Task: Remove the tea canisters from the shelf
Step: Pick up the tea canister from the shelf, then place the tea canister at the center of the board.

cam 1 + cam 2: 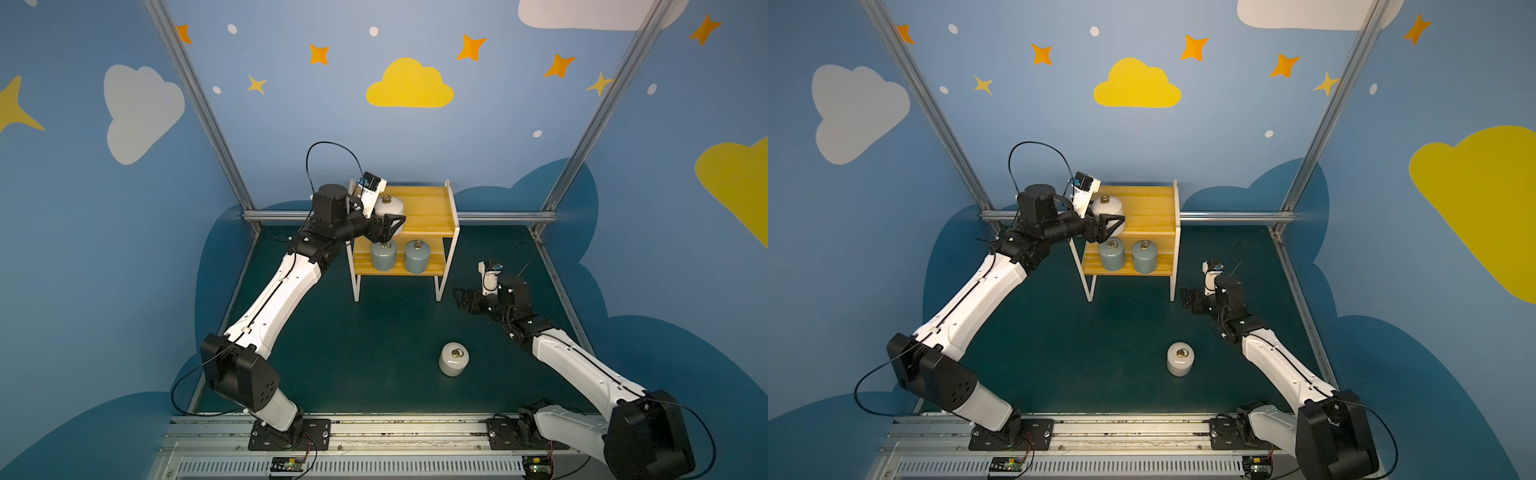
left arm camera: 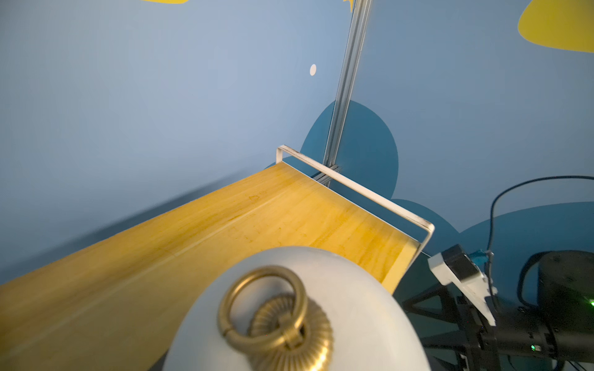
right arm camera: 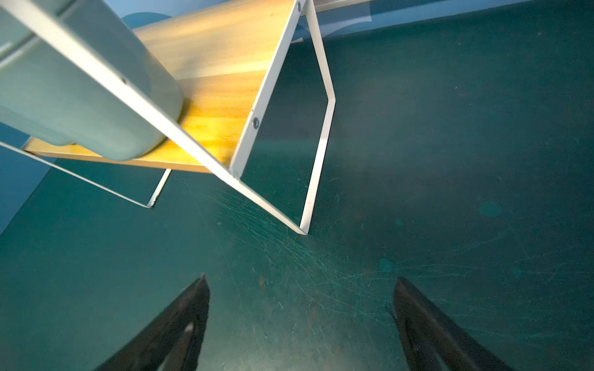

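The dark green table (image 1: 374, 332) carries the shelf (image 1: 430, 208) near its back edge, standing on thin white legs. On the upper yellow board, toward its left end, sits a white canister (image 1: 394, 204) (a brass ring on its domed lid). The lower board bears a grey-blue canister (image 1: 383, 258) and its twin (image 1: 416, 258) — side by side, upright, not touching. Directly on the table — well in front of the shelf — stands a second white canister (image 1: 454, 360), upright too.

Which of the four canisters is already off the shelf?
The white canister standing on the green table in front of the shelf. The other white one sits on the top board; both grey-blue ones are on the lower board.
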{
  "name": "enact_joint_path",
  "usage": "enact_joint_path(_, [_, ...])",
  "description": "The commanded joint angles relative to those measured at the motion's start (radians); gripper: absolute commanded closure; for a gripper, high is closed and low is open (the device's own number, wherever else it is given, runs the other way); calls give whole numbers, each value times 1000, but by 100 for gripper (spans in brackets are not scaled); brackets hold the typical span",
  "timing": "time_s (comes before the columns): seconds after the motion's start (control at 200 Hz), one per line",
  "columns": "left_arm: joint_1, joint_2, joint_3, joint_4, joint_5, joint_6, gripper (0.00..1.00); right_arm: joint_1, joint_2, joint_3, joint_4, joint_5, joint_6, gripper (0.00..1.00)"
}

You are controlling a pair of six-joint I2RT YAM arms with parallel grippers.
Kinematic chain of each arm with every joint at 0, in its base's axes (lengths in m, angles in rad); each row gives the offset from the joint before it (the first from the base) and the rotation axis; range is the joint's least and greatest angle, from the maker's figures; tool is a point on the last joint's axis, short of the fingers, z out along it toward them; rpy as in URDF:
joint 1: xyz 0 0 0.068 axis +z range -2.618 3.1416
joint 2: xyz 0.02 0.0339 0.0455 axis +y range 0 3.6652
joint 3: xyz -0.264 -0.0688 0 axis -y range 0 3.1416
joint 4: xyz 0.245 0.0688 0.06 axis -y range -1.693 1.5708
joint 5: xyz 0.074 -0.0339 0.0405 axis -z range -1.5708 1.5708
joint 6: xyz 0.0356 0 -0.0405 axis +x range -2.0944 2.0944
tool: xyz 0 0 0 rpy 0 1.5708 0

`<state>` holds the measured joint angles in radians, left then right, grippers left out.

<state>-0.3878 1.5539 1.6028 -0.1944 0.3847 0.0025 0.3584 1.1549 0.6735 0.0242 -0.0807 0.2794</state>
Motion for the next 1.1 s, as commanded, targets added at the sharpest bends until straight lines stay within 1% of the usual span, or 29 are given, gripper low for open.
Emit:
enact_joint_path(0.0, [-23, -89, -42, 32, 11, 7, 46, -12, 9, 40, 1, -16, -10, 9])
enact_joint_path(0.18, [-65, -208, -182, 46, -25, -3, 46, -25, 2, 52, -16, -17, -14, 9])
enact_joint_path(0.37, [-143, -309, -323, 63, -75, -10, 48, -39, -36, 26, -17, -10, 4, 9])
enact_joint_path(0.596, [-250, -395, -524, 170, -137, -53, 49, -42, -78, 5, -37, -1, 1, 9])
enact_joint_path(0.636, [-272, -404, -557, 183, -144, -54, 50, -44, -85, 3, -44, 4, -3, 9])
enact_joint_path(0.651, [-280, -407, -570, 188, -173, -56, 50, -43, -88, 4, -46, 5, -4, 9])
enact_joint_path(0.676, [-295, -412, -589, 198, -187, -60, 50, -44, -91, 3, -46, 8, -5, 9])
enact_joint_path(0.786, [-354, -427, -686, 267, -220, -65, 50, -45, -105, 3, -49, 18, -9, 9])
enact_joint_path(0.801, [-360, -427, -700, 282, -221, -65, 50, -45, -106, -21, -50, 19, -9, 9])
enact_joint_path(0.901, [-417, -430, -788, 371, -243, -63, 50, -45, -117, -36, -45, 21, -6, 9])
enact_joint_path(1.011, [-461, -413, -870, 450, -277, -72, 51, -46, -123, -57, -28, 30, -3, 9])
enact_joint_path(1.096, [-487, -384, -925, 514, -279, -73, 52, -45, -123, -71, -19, 34, -2, 9])
